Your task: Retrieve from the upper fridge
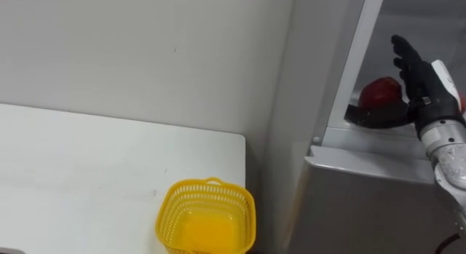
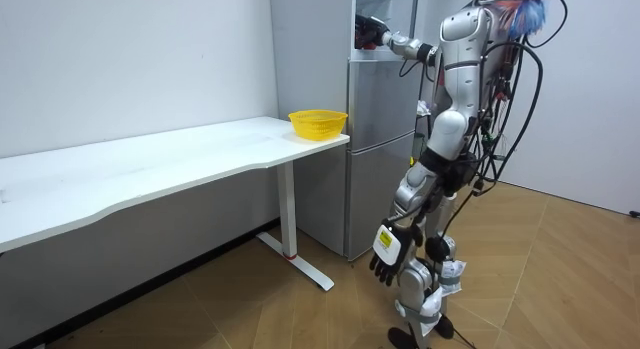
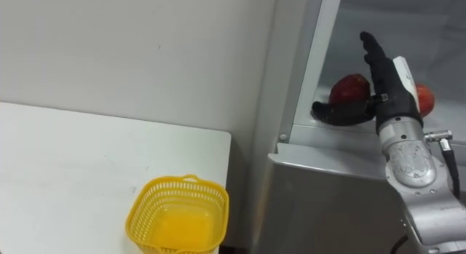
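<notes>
Fridge [image 1: 364,196] holds red fruit [image 1: 380,90] beside right hand's [image 1: 424,85] straight fingers [image 1: 405,54]; room view shows left hand [image 2: 388,251] slack.

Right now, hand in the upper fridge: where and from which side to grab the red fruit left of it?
Probably round its middle, from its right: the red fruit is round, and the right hand stands open beside it, fingers upright, thumb stretched low across its front. The left hand hangs idle.
</notes>
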{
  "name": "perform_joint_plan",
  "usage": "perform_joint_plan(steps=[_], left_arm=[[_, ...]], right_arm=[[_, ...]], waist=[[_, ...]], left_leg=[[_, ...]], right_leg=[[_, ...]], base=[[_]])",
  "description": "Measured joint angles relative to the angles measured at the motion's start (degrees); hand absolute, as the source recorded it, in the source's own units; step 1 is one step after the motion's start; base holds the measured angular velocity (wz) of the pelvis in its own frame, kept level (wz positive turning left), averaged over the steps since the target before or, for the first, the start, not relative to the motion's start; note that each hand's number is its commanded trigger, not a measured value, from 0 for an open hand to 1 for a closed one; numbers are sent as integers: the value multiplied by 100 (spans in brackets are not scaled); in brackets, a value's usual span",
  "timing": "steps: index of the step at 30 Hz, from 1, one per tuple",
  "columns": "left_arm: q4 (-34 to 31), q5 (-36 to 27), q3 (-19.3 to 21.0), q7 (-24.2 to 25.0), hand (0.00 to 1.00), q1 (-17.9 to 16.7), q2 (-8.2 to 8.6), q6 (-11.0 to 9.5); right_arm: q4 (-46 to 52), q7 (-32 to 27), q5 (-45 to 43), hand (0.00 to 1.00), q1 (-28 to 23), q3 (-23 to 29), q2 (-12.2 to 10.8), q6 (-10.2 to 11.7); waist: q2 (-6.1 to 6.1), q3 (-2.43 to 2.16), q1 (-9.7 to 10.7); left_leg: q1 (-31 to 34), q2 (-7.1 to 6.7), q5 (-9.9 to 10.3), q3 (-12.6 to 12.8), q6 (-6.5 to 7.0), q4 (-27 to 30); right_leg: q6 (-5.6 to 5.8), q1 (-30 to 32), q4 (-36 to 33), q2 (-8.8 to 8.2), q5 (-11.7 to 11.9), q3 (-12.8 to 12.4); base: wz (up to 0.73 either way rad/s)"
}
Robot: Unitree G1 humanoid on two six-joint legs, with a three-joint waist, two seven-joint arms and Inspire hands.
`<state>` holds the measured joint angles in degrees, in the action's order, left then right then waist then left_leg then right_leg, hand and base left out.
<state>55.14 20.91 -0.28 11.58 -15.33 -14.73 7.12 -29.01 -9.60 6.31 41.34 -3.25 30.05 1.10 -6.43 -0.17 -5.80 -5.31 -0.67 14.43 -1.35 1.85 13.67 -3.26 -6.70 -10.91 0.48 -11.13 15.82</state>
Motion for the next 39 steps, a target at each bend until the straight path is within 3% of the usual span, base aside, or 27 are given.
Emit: perform_joint_plan(steps=[8, 16, 27, 39], left_arm=[[-3, 0, 10, 31, 0, -10, -4, 11], [0, 0, 7, 36, 0, -50, -15, 11], [14, -2, -1, 46, 0, -41, -12, 61], [24, -6, -2, 43, 0, -14, -10, 251]], right_arm=[[-408, 128, 10, 0, 33, -6, 156, -2], [-649, 303, 35, 0, 139, -7, 161, -2], [-1037, 552, 59, 0, 424, -3, 162, 74], [-1517, 940, 272, 0, 563, -4, 163, 2]], waist=[[-44, -40, -68], [-50, -22, -91], [-12, 52, -82], [-26, 52, -84]], left_leg=[[-37, -2, 0, -26, 1, 5], [-37, -5, 0, -23, 1, -17], [-107, 0, -1, -5, 1, -31], [-231, -6, -6, -19, 1, -78]], right_leg=[[0, -38, 16, 2, 0, 15], [0, -41, 14, 0, 0, 9], [0, -77, 27, 8, 0, 1], [2, -215, 40, 4, -1, 4]], base=[[1], [0], [0], [0]])
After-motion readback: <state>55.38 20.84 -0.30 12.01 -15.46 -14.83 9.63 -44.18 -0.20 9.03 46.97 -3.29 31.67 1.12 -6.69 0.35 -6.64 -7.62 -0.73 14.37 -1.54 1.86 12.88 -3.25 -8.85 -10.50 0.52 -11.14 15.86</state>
